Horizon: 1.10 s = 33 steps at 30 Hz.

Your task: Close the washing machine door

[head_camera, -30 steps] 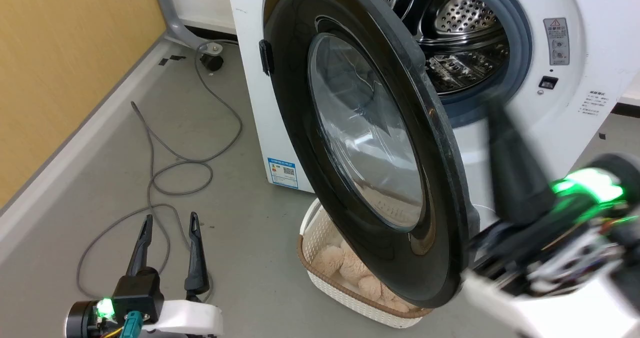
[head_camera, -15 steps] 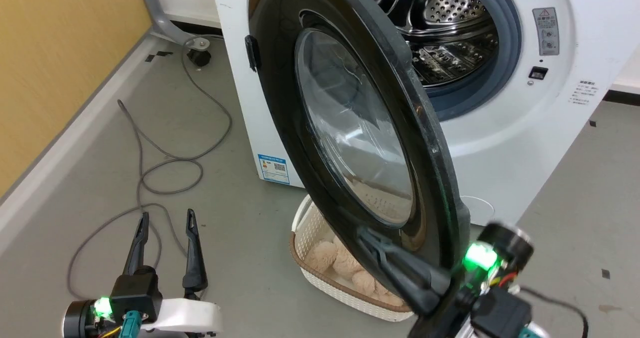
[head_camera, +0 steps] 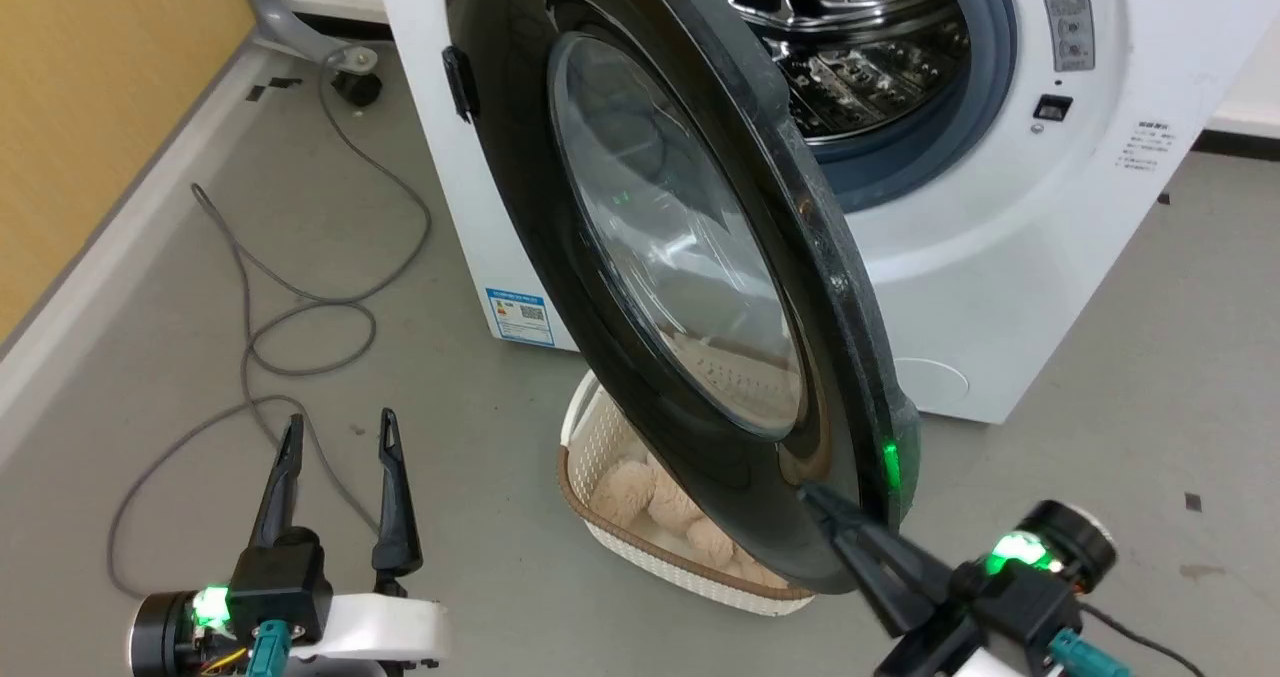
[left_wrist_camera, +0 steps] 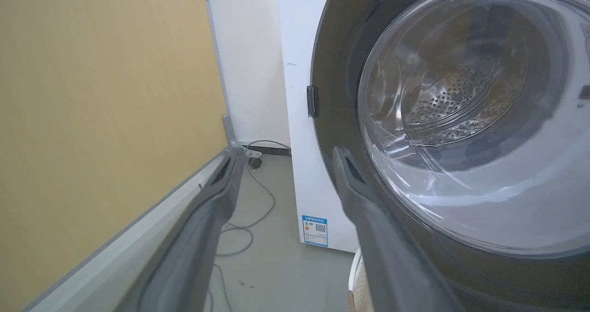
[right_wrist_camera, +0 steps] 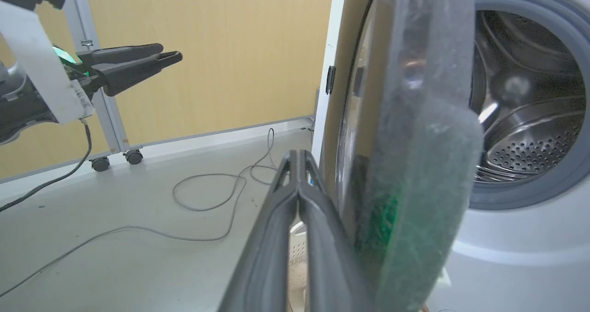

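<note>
Grey floor (head_camera: 480,407) and a yellow wall (head_camera: 90,107) on the left, that's what we get in the head view. Up top sits the washer (head_camera: 1010,277), its door (head_camera: 660,257) swung wide out toward us and the drum (head_camera: 860,67) in plain sight behind it. Under the door there's a basket (head_camera: 585,442) of fluffy beige stuff on the floor, and a grey cable (head_camera: 310,303) loops off to the left. Our left tool (head_camera: 340,422) hangs low at the left, well apart from the door, spread open and holding nothing. Our right tool (head_camera: 815,497) is pinched closed with its tip right at the door's bottom rim. Whether it actually touches, we can't tell.

Left wrist view: the fingers (left_wrist_camera: 212,210) stand apart with an empty gap. The door glass is off to their right, and the drum shows through it.

Right wrist view: the right tool's fingers (right_wrist_camera: 276,238) are pressed together with nothing between them, just beside the door's outer face. We see the door edge-on here, with the open drum further right.
</note>
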Tool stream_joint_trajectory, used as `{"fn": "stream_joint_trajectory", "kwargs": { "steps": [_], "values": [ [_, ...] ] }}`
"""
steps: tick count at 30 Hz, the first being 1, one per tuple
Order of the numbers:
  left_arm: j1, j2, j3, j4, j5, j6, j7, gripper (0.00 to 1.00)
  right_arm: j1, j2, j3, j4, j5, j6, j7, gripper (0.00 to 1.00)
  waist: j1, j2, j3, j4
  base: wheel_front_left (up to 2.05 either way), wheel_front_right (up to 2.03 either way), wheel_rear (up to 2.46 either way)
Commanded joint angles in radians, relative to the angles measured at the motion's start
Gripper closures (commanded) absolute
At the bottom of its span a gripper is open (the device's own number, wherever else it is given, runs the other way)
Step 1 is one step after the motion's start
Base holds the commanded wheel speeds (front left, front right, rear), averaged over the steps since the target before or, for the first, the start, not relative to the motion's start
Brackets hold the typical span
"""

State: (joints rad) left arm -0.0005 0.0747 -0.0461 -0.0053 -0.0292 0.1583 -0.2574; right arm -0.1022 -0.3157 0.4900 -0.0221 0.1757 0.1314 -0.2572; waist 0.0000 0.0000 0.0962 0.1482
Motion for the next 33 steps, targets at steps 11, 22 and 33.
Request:
{"fn": "stream_joint_trajectory", "kwargs": {
  "steps": [11,22,33],
  "values": [
    [-0.058,-0.009,-0.016,-0.018,0.017,0.008,-0.004,0.0,-0.063,0.047,-0.221,0.1,-0.027,-0.001,-0.005,1.0,0.0,0.0,0.076,-0.028,0.0,0.0,0.0],
    [-0.129,-0.016,-0.039,-0.011,0.01,0.018,-0.004,0.0,-0.26,0.026,-0.377,0.254,-0.061,-0.001,-0.005,1.0,0.0,0.0,0.183,0.006,0.0,0.0,0.0],
    [-0.173,-0.021,-0.052,-0.024,-0.002,0.034,-0.004,0.0,-0.48,-0.043,-0.463,0.412,-0.098,-0.001,-0.005,1.0,0.0,0.0,0.274,0.037,0.0,0.0,0.0]
  ]
}}
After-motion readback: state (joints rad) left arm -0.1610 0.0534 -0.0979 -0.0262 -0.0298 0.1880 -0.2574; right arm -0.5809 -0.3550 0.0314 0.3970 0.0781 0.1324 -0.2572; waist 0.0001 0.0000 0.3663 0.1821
